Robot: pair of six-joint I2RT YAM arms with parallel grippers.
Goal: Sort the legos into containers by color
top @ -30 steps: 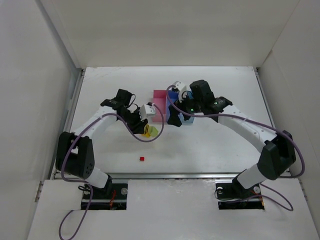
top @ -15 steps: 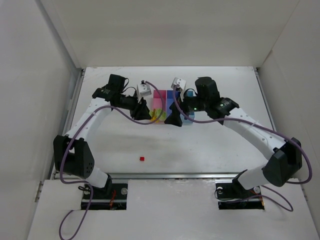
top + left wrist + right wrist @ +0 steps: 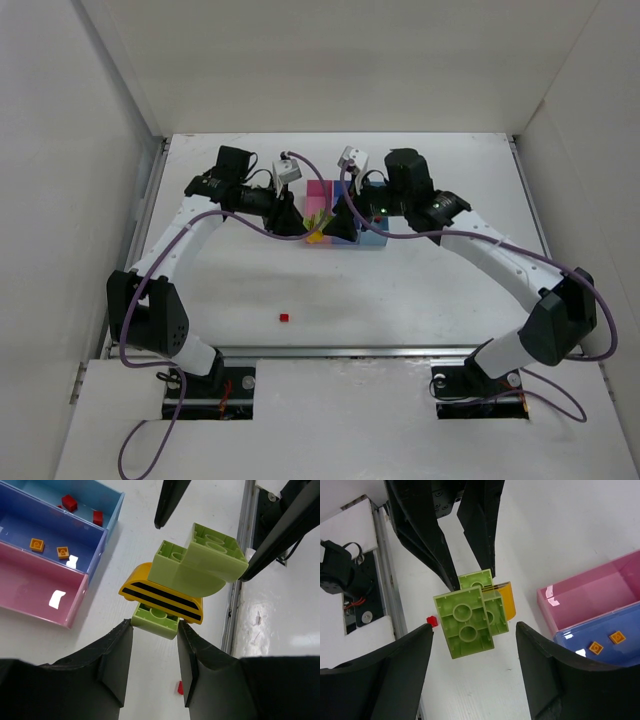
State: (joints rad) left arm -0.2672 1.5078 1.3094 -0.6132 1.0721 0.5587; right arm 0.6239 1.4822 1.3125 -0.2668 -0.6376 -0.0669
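My left gripper [image 3: 303,228] [image 3: 154,630] is shut on the low end of a yellow-green lego clump [image 3: 316,237] [image 3: 195,570] with a yellow, black-striped piece, held above the table just in front of the tray. My right gripper [image 3: 338,228] [image 3: 474,630] is open, with its jaws on either side of the clump's [image 3: 470,620] top green brick and a gap on both sides. The tray's pink bin [image 3: 35,587] is empty. The blue-violet bin [image 3: 15,530] holds two orange bricks [image 3: 36,543]. The light blue bin [image 3: 112,507] holds two red bricks [image 3: 69,502].
One small red brick [image 3: 284,318] [image 3: 432,621] lies alone on the table near the front edge, left of centre. White walls enclose the table on the left, right and back. A metal rail runs along the front edge.
My left gripper has carried the clump higher up at the front of the tray. My right gripper has shifted left and now flanks the clump.
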